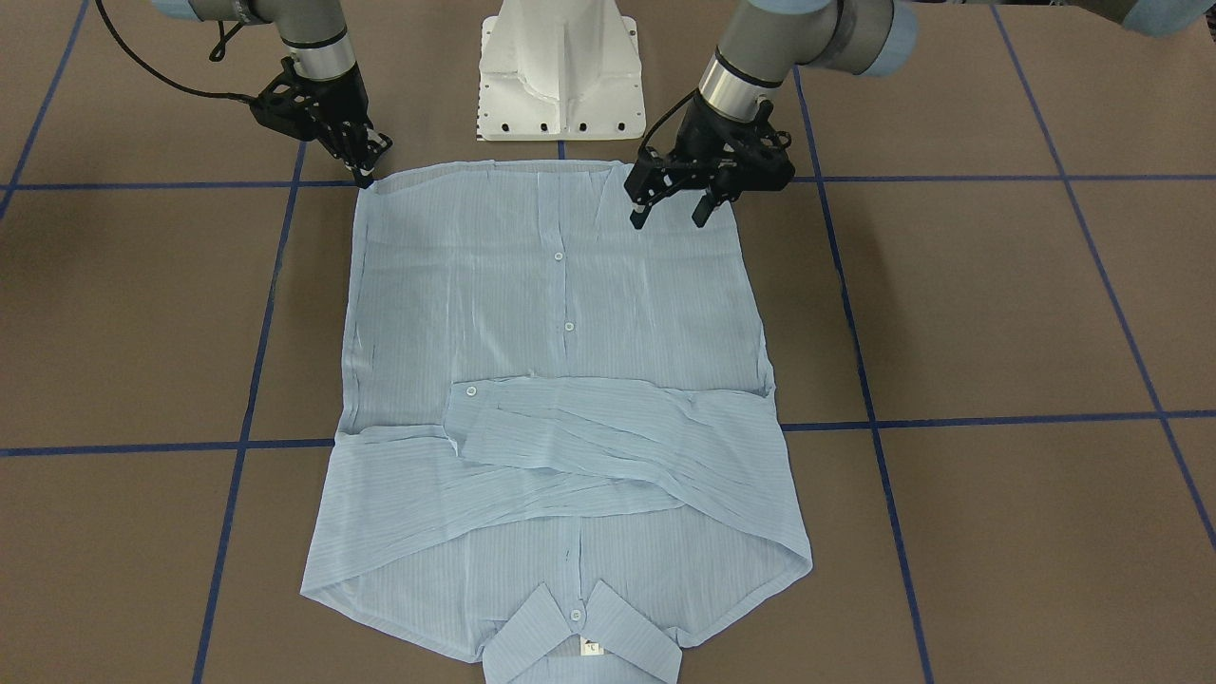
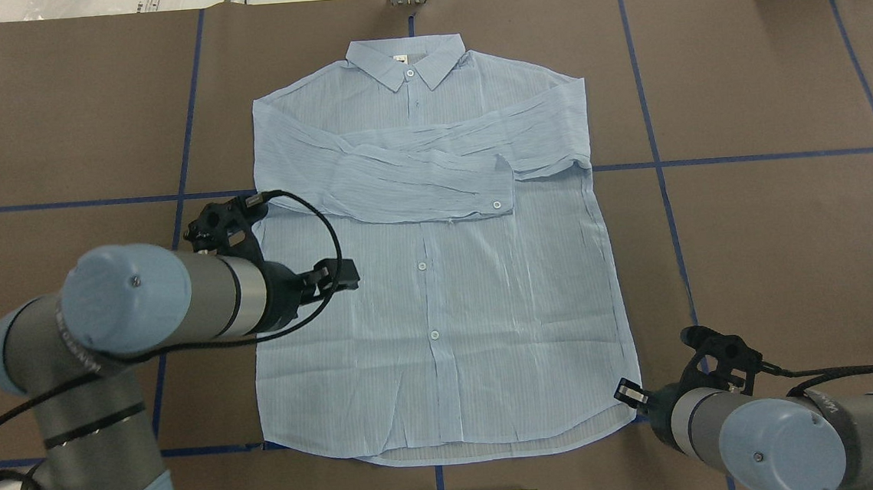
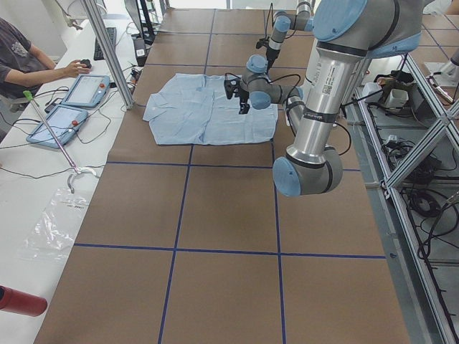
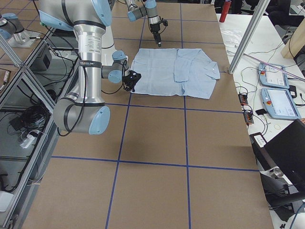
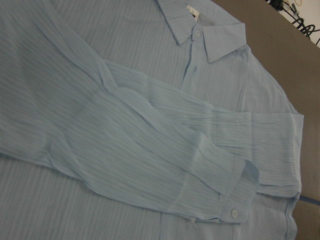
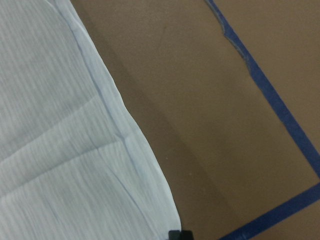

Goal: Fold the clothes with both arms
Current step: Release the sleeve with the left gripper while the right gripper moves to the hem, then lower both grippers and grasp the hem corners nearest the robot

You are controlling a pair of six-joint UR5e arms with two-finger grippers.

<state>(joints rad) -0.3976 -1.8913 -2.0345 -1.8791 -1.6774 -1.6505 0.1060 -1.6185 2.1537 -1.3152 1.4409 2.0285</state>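
Hovering over shirt [image 1: 560,285], left pincer [image 1: 668,218] spread, empty; right pincer [image 1: 366,173]: cannot tell; pedestal [image 1: 560,76] near.

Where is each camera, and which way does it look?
Front-facing: across the table, facing the base, above the shirt; left arm at right, right arm at left.
Overhead: behind the base, looking forward and down; arms swapped.
Exterior left: table end, left arm nearest.
Exterior right: opposite end, right arm nearest.
Left wrist: above the collar; no robot part.
Right wrist: above the hem corner; right pincer tip.
Front-facing and overhead share the whole shirt.
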